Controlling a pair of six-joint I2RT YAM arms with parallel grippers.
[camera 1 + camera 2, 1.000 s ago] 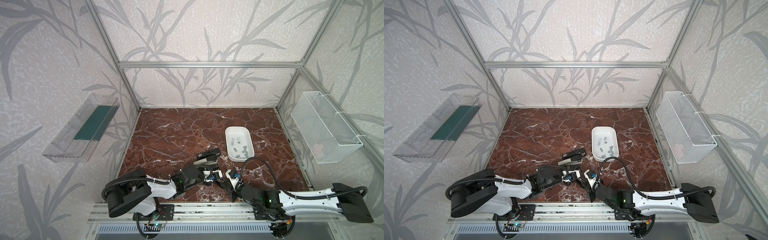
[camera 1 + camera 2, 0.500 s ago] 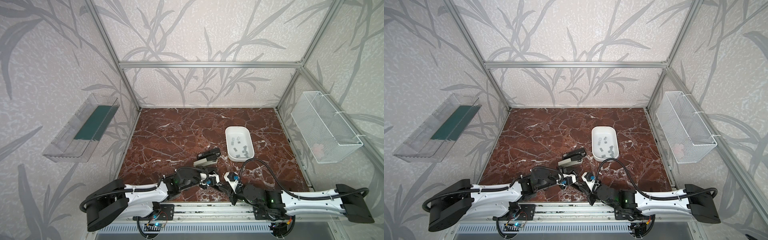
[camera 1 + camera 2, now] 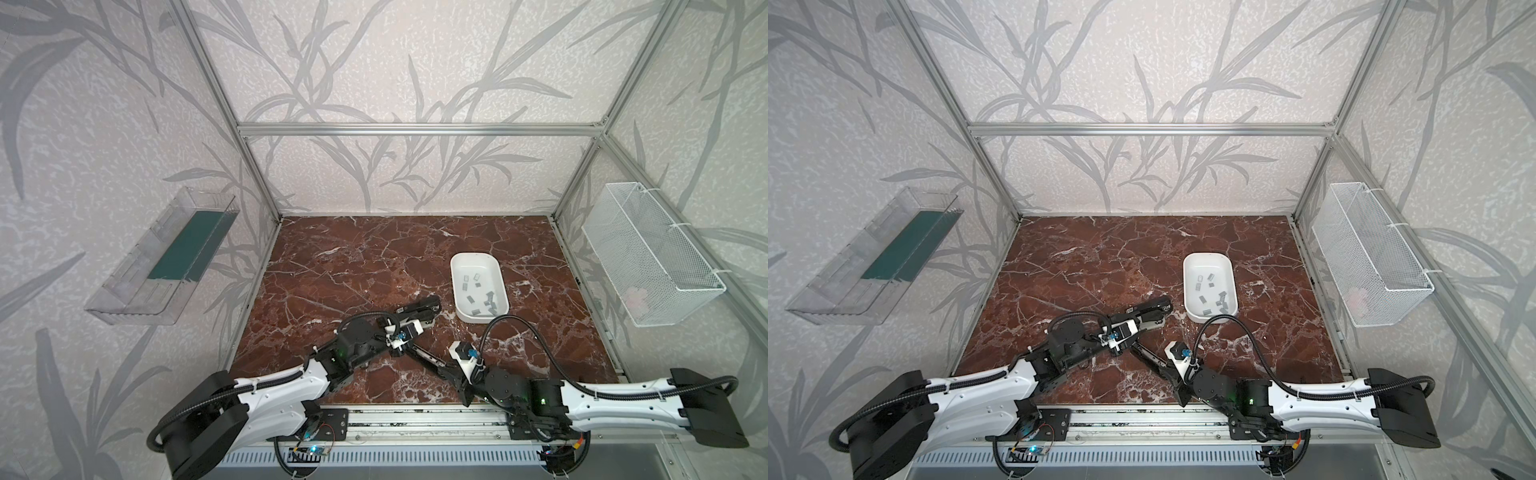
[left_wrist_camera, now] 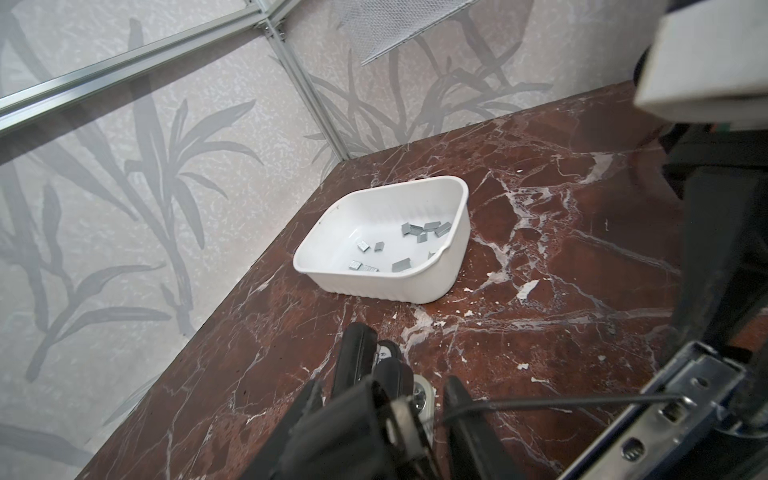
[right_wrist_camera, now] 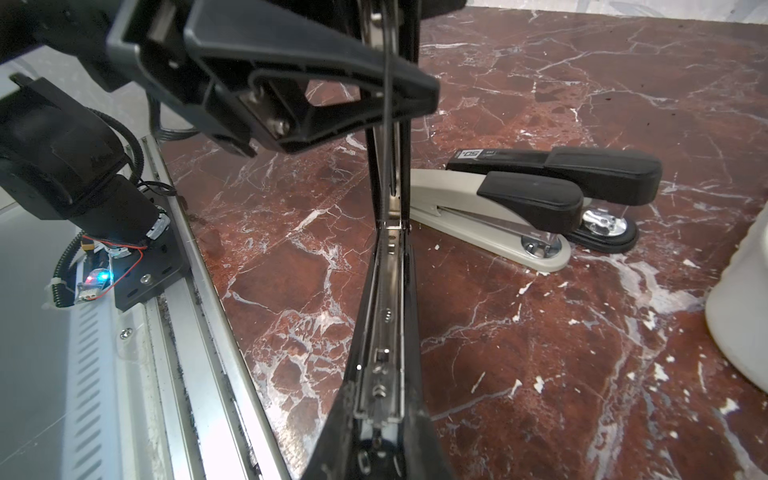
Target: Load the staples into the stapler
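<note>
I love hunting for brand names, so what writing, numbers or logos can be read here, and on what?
"50": on the white label of the black stapler, seen upside down in the right wrist view.
Finer print beside it: too small to read.
In both top views that label is unreadable.
No other text is readable.

One black stapler [image 5: 582, 166], one grey stapler [image 5: 469, 199] and one opened stapler [image 5: 386, 311] made three. One white tray [image 4: 374, 286] held about ten staples [image 4: 401, 264]. One clear bin [image 3: 124, 299] and one wire basket [image 3: 648, 257] hung there.

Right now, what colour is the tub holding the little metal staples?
White. The rectangular plastic tub shows best in the left wrist view.
</note>
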